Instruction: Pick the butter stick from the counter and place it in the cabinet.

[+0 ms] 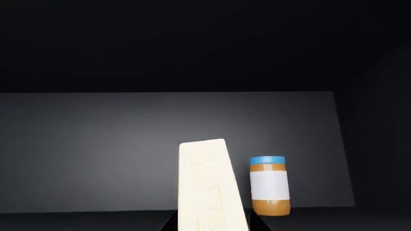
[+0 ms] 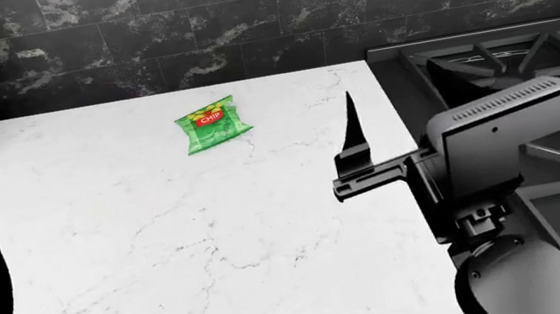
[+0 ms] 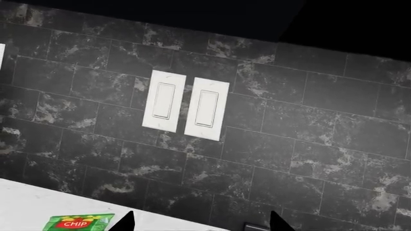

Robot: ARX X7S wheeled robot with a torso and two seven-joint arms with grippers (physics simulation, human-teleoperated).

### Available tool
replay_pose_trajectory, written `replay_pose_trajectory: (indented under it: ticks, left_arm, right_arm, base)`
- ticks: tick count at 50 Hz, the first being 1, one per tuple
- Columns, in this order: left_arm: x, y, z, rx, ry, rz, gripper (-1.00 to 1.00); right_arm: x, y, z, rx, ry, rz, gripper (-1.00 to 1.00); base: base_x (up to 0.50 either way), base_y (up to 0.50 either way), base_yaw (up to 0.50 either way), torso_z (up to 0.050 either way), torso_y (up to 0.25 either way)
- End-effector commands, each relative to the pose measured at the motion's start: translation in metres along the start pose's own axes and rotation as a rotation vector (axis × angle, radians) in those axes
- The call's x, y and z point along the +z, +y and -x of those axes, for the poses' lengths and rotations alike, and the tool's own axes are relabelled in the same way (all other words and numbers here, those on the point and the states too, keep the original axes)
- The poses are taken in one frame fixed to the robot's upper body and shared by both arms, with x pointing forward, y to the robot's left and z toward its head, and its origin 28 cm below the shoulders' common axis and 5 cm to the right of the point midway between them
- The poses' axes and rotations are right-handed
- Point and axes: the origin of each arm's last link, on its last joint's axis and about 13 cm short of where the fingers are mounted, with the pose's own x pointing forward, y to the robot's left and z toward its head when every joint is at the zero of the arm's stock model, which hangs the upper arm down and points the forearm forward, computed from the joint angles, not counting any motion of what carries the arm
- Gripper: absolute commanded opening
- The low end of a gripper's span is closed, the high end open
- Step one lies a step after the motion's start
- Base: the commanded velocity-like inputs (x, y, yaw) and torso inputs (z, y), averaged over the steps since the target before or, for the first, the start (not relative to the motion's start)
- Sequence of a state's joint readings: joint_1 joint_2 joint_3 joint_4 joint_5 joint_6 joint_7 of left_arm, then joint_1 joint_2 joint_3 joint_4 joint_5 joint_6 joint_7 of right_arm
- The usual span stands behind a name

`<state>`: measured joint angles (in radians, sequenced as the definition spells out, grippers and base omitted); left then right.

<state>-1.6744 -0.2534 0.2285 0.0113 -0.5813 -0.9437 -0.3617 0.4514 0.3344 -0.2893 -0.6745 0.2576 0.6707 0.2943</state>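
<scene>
My left end effector (image 1: pixel 211 226) pinches the pale creamy-yellow rectangular butter stick (image 1: pixel 209 185) by its near end, apparently inside the dark cabinet; likely soft, greasy. Right end effector (image 3: pixel 200 222) spread, empty.

The left gripper (image 1: pixel 212 226) is closed on the butter stick (image 1: pixel 209 187); the right gripper (image 3: pixel 202 222) is held spread above the counter (image 2: pixel 160 254).

Head view: from above, looking forward and down over the counter (image 2: pixel 160 254), the stovetop (image 2: pixel 516 66) and the dark tiled wall (image 2: pixel 235 28).

Right wrist view: low and tilted, facing that same wall (image 3: pixel 289 144) with two light switches (image 3: pixel 185 107); shares with the head view the chip bag (image 3: pixel 78 223).

Left wrist view: close, looking into a dark cabinet (image 1: pixel 128 144), at a jar (image 1: pixel 269 186); shares nothing with the others.
</scene>
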Motion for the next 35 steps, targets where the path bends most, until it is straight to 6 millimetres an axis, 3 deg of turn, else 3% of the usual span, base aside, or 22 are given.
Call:
replay_pose_trajectory:
  ticks: [1,15,35]
  left_arm:
    - [0.015,-0.005,-0.013,-0.007,0.001,-0.013,-1.00]
    - [0.034,-0.004,-0.034,-0.004,0.024,-0.034,-1.00]
    - [0.029,-0.004,-0.077,0.037,0.135,-0.060,-1.00]
  right_arm:
    - [-0.001,0.000,0.001,-0.001,0.001,-0.003,1.00]
    - [-0.003,0.001,0.001,0.000,0.000,-0.007,1.00]
    - [-0.005,0.001,0.002,0.001,0.007,-0.012,1.00]
  base:
    - [0.00,0.00,0.00,0.000,0.000]
    - [0.00,0.00,0.00,0.000,0.000]
    - [0.00,0.00,0.00,0.000,0.000]
